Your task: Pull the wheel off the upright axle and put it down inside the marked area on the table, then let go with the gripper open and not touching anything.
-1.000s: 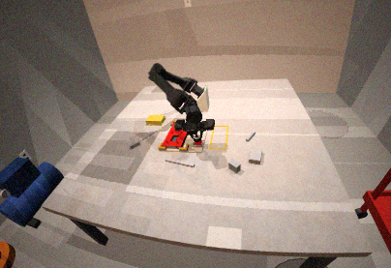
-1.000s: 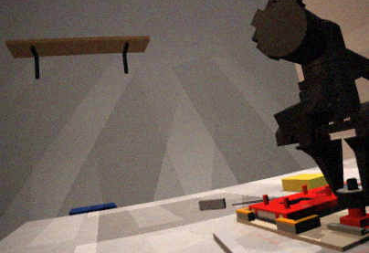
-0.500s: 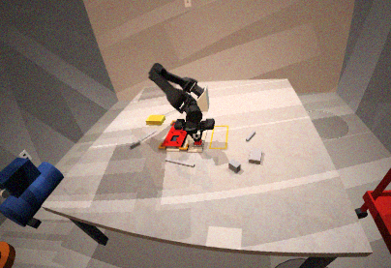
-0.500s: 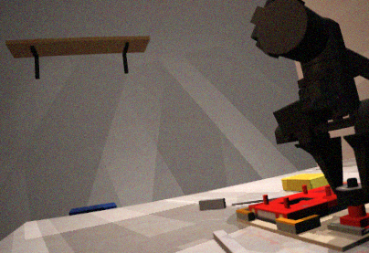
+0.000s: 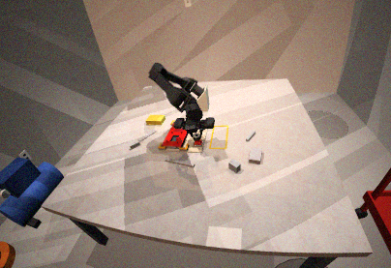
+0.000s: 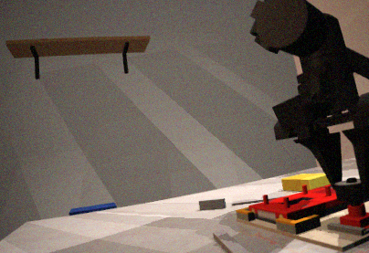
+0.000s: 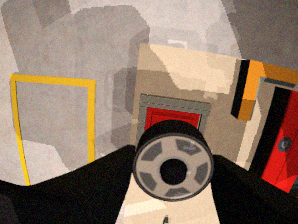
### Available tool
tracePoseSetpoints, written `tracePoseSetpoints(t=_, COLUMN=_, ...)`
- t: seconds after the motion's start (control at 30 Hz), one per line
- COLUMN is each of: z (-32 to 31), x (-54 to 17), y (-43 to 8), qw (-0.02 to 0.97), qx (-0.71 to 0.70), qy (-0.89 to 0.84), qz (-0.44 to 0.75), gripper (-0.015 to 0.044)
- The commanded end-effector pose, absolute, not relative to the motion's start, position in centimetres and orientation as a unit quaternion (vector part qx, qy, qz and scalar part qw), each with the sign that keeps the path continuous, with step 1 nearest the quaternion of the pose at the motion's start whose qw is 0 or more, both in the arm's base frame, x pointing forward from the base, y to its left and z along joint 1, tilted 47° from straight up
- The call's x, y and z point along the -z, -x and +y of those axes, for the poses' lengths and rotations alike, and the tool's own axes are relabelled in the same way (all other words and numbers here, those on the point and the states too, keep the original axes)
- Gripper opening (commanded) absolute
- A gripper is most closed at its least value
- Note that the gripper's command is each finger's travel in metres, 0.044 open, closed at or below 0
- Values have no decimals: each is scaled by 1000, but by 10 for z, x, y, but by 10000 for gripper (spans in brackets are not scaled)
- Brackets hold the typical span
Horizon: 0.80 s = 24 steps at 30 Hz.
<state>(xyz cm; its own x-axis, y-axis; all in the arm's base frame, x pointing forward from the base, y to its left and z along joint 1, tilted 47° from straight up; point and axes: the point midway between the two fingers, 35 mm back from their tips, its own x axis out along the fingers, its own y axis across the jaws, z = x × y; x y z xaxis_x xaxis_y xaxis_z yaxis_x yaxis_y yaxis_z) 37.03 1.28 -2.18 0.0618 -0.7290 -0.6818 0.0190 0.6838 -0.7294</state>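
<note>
The wheel, a dark tyre with a grey spoked hub, is level above the red axle base. My gripper is shut on the wheel, one finger on each side. The dark tip of the axle shows just above the wheel, so the wheel is still around it. A gap with red post shows under the wheel. The marked area, a yellow outline, lies on the table beside the base plate; nothing lies inside it.
A red block with pegs sits in orange corner holders close beside the axle. A yellow block is behind. Grey blocks and a small rod lie beyond the marked area.
</note>
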Motion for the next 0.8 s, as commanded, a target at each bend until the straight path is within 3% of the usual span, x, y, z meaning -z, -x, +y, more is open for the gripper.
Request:
tracePoseSetpoints(t=0.0, z=15, x=21, y=-370, qw=672, qx=278, qy=281, qz=626, gripper=0)
tracePoseSetpoints(t=0.77, z=20, x=16, y=-370, qw=671, qx=278, qy=282, qz=627, gripper=0)
